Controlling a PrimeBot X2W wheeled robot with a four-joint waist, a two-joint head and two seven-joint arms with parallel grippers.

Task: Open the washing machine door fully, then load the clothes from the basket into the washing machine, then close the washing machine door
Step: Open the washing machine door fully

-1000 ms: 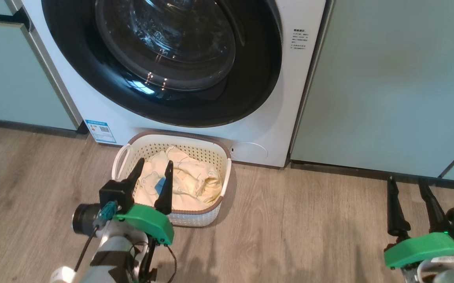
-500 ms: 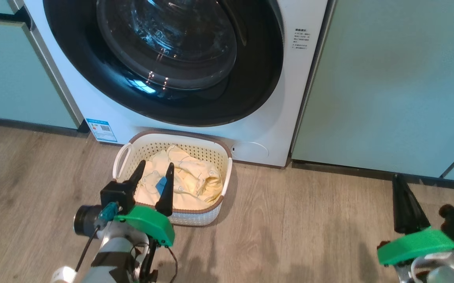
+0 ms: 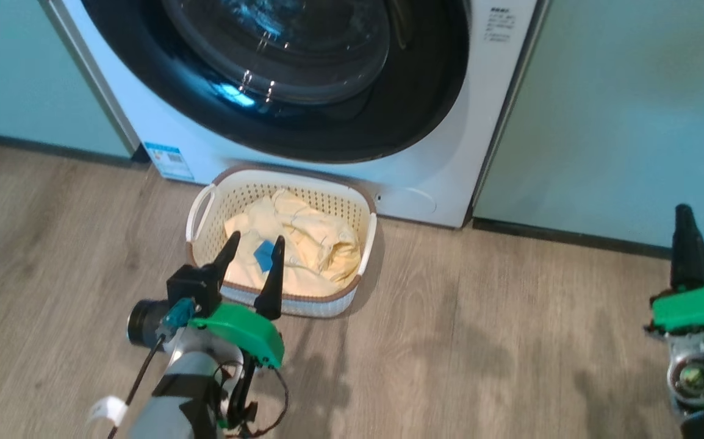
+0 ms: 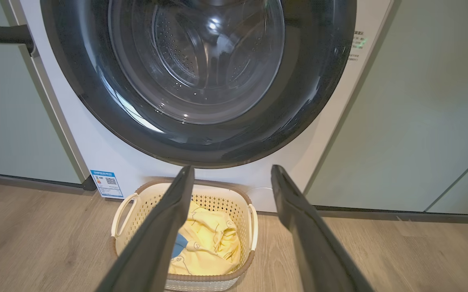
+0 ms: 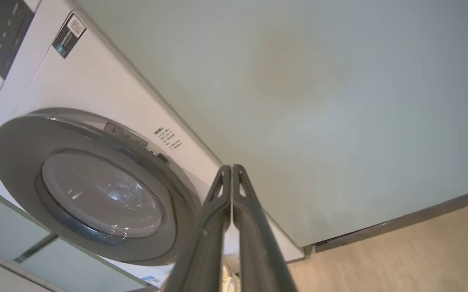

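The white washing machine [image 3: 443,122] stands ahead, its round black-rimmed door [image 3: 303,79] slightly ajar. On the floor before it sits the cream basket [image 3: 361,204], holding pale yellow clothes [image 3: 303,244] with a blue patch. My left gripper [image 3: 253,244] hovers open just in front of the basket, nothing between its fingers. From the left wrist view, the door [image 4: 201,81], basket [image 4: 128,202] and clothes [image 4: 213,243] lie ahead of the left gripper [image 4: 232,172]. My right gripper [image 3: 686,213] is at the far right, fingers pressed together and empty; in its own view, the right gripper [image 5: 232,167] points at the cabinet beside the door [image 5: 92,182].
Pale green cabinets [image 3: 626,110] flank the washer on both sides. A dark plinth [image 3: 571,241] runs along the base of the right cabinet. Wooden floor [image 3: 480,341] stretches between the two arms.
My right gripper has shut, its two fingers now together, and it has moved a little. The head camera has shifted, sliding the washer and basket rightwards in the picture. The left gripper stays open.
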